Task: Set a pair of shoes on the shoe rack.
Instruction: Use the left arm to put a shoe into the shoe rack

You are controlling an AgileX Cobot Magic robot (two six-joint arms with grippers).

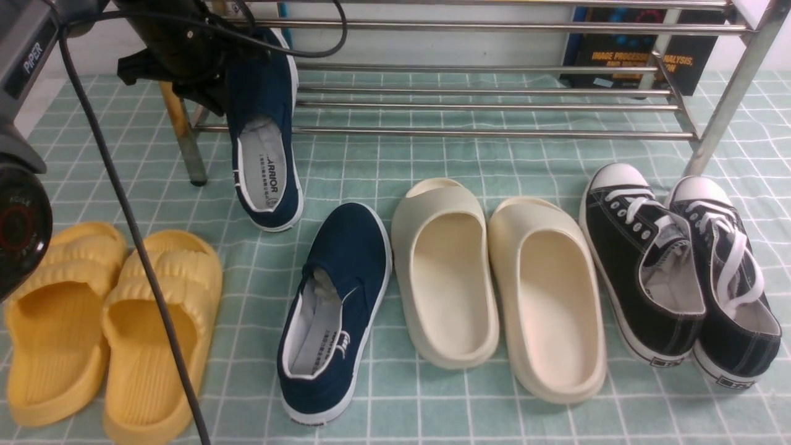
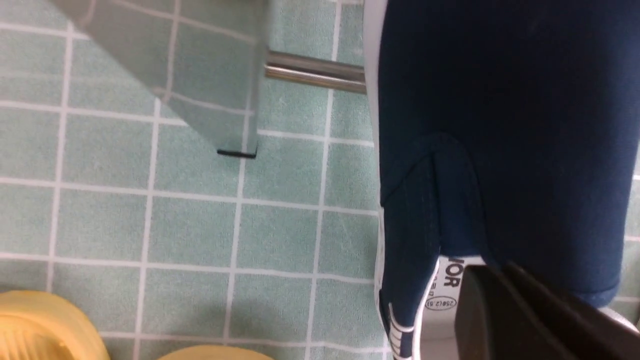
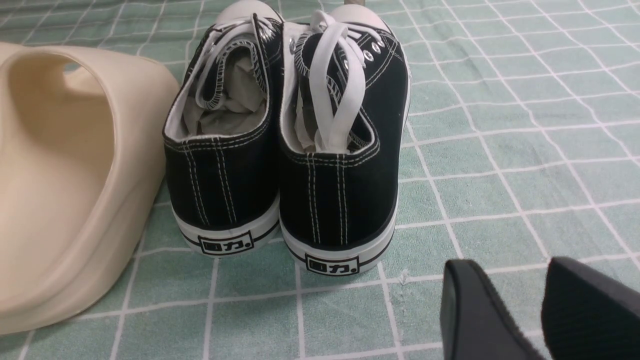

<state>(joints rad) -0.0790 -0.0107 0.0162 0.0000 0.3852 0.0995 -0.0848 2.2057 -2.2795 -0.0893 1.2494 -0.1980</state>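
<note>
My left gripper (image 1: 210, 86) is at the first navy shoe (image 1: 266, 154), which leans toe-up on the rack (image 1: 482, 131) beside it. Whether it's clamped, I cannot tell. Next I seat it, then fetch the second shoe (image 1: 337, 309), nearer me.

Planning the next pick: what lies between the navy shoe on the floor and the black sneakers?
Both cream slides, side by side, in the front view.

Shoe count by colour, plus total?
Yellow slides: 2
Navy slip-ons: 2
Cream slides: 2
Black sneakers: 2
Total: 8
</note>
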